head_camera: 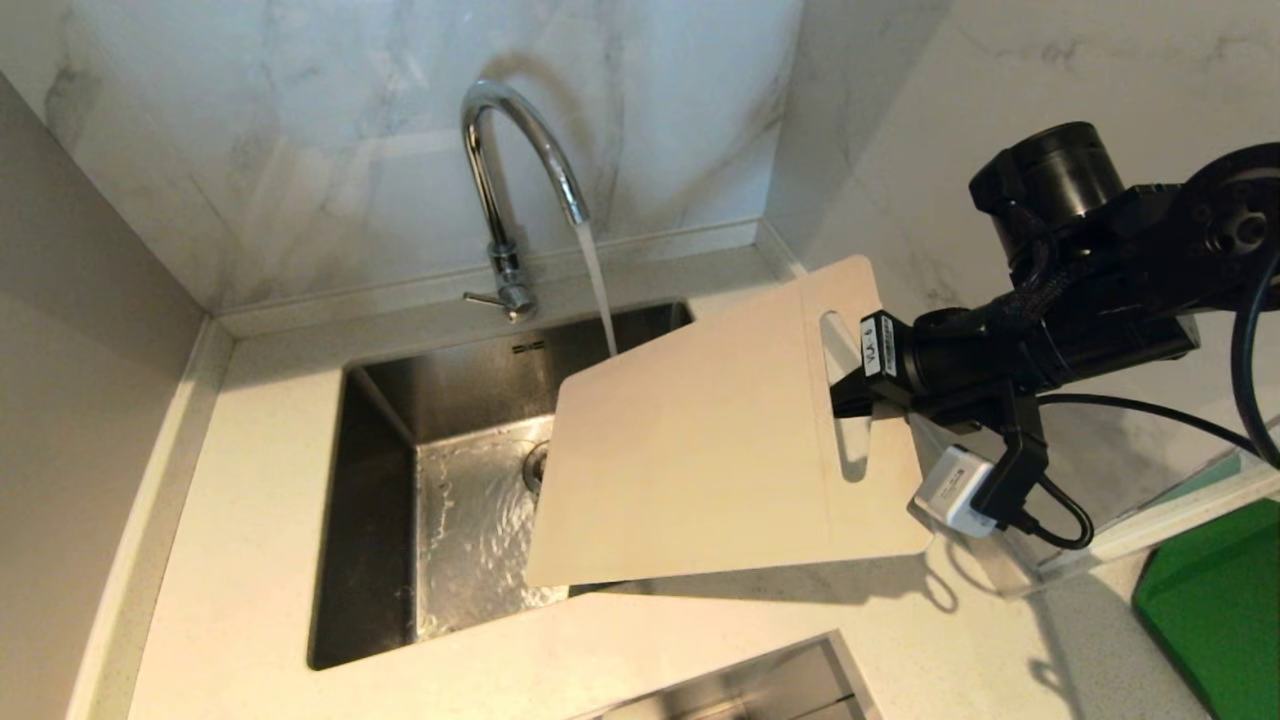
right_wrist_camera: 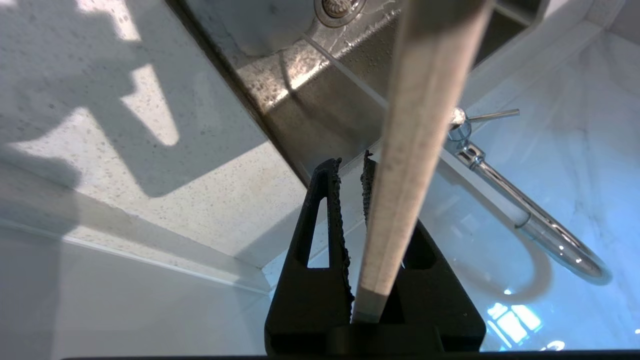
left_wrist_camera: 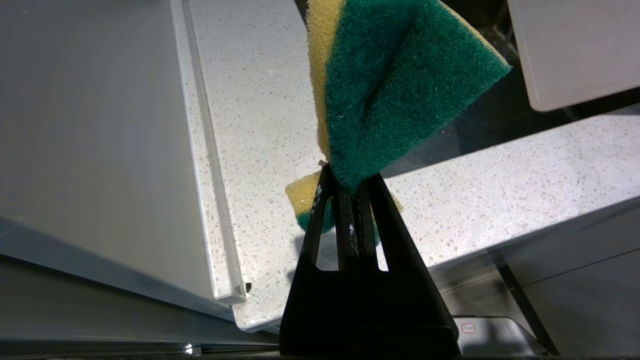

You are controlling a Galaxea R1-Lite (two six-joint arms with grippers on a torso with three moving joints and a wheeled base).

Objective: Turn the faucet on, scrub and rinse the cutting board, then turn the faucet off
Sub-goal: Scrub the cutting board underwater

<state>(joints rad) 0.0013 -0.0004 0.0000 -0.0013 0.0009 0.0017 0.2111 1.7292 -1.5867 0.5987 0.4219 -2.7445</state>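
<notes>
Right hand (head_camera: 850,395) gripped the cream plastic cutting board (head_camera: 700,440) by its slotted end, tilted over the steel sink (head_camera: 380,520); chrome gooseneck faucet (head_camera: 510,170) ran. Left hand (left_wrist_camera: 350,182) clamped a green-yellow sponge (left_wrist_camera: 395,85).

bright, sharp frames; hard shadows cross the speckled white stone countertop (right_wrist_camera: 165,200), light perhaps from above right.

Legible text: one label. White label (head_camera: 878,345) on arm just behind right gripper (head_camera: 845,395): print reads roughly "VLA-6".

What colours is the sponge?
Sponge: green scouring face on yellow foam, clearest in the left wrist view.
</notes>
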